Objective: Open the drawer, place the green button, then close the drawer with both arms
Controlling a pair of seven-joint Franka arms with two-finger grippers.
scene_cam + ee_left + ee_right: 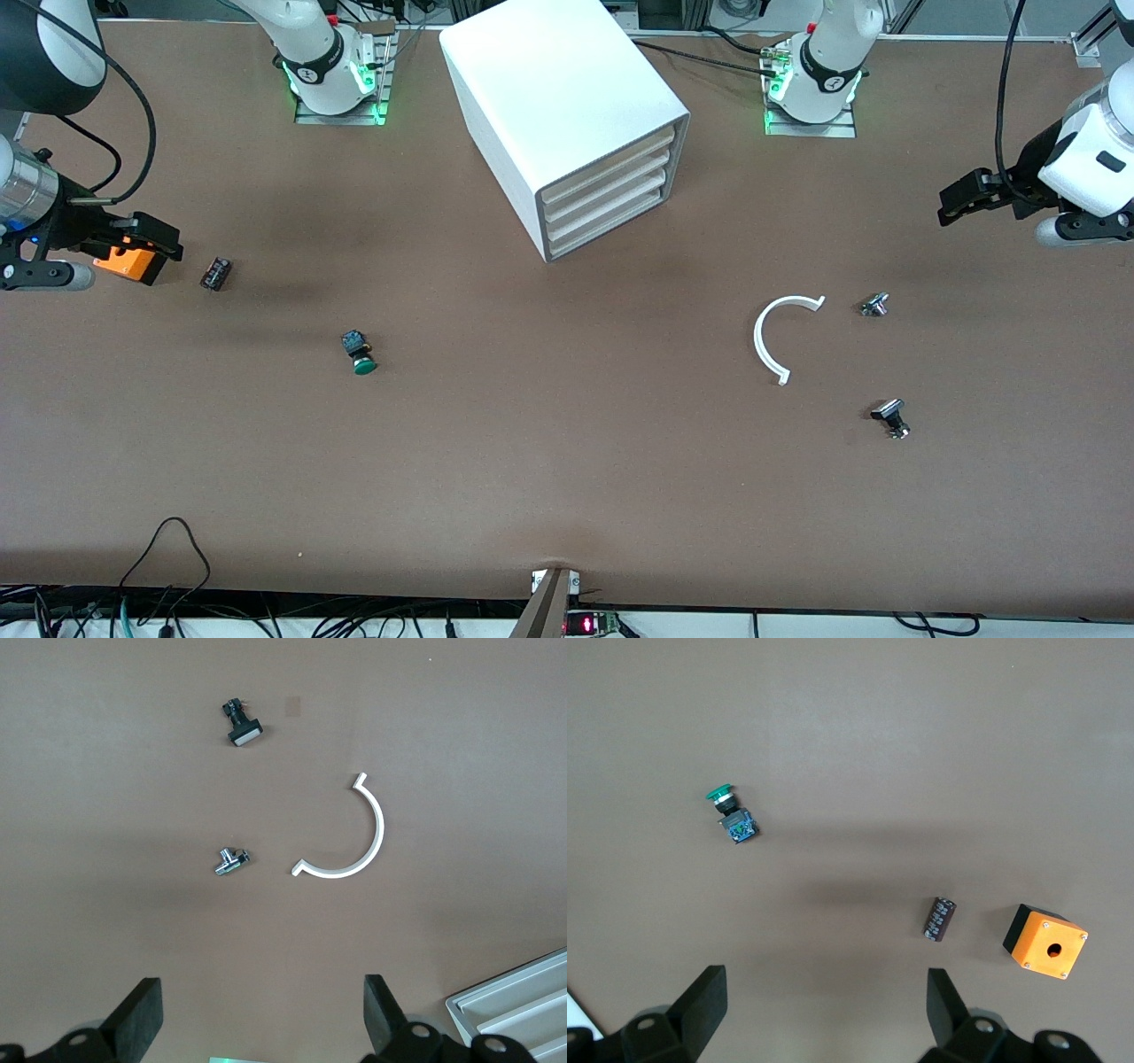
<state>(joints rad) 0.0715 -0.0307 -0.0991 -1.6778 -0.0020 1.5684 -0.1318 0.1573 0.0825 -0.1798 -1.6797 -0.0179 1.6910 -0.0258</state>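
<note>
The white cabinet (554, 106) stands at the table's middle near the bases, also showing in the left wrist view (523, 1005). Its four drawers are all shut, and the drawer (611, 232) is the bottommost. The button (358, 352) lies on its side on the table toward the right arm's end, also in the right wrist view (732, 815). My right gripper (164, 252) is open and empty, up over the orange cube (127, 262); in its wrist view (824, 1010) the jaws stand wide. My left gripper (952, 204) hangs open and empty at the left arm's end (263, 1019).
A small black-and-red block (215, 273) lies beside the orange cube. A white curved strip (775, 337), a small metal part (873, 305) and a black-and-silver part (891, 418) lie toward the left arm's end.
</note>
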